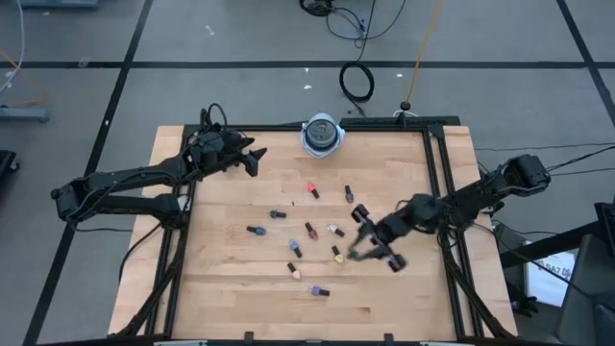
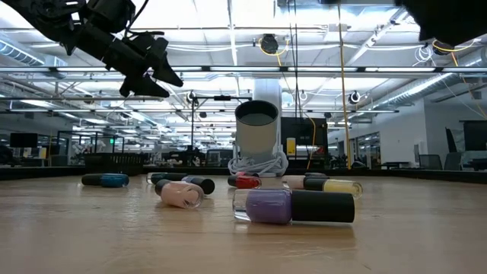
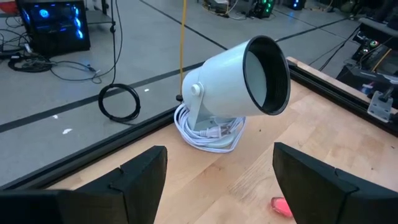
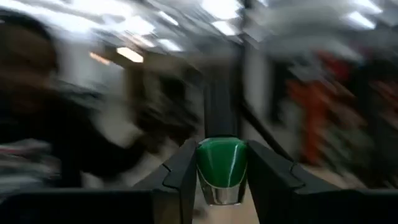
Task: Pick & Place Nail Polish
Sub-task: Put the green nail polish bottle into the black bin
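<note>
Several tiny nail polish bottles lie on their sides on the wooden table [image 1: 231,308], among them a red one [image 1: 313,190], a blue one [image 1: 256,231] and a purple one [image 1: 319,290]. In the low view the purple one [image 2: 293,206] lies nearest. My right gripper [image 1: 365,246] hovers over the table's right half, shut on a green nail polish bottle [image 4: 222,163]. My left gripper [image 1: 252,154] waits open above the far left, facing a white lamp-like can [image 3: 242,81], with nothing between its fingers. My right gripper pinches the green bottle by its two sides [image 4: 205,167] between its two fingers [image 4: 181,171]. The fingers come from the table's right side and slant a little upward. The bottle is lifted clear of the table, its black cap pointing away from the wrist.
The white can [image 1: 322,135] stands on a coiled white cord at the table's far edge. A black frame rail [image 1: 434,192] runs along the right side. A red bottle [image 3: 281,206] lies well to the right of my left gripper. Bare wood lies at the near left.
</note>
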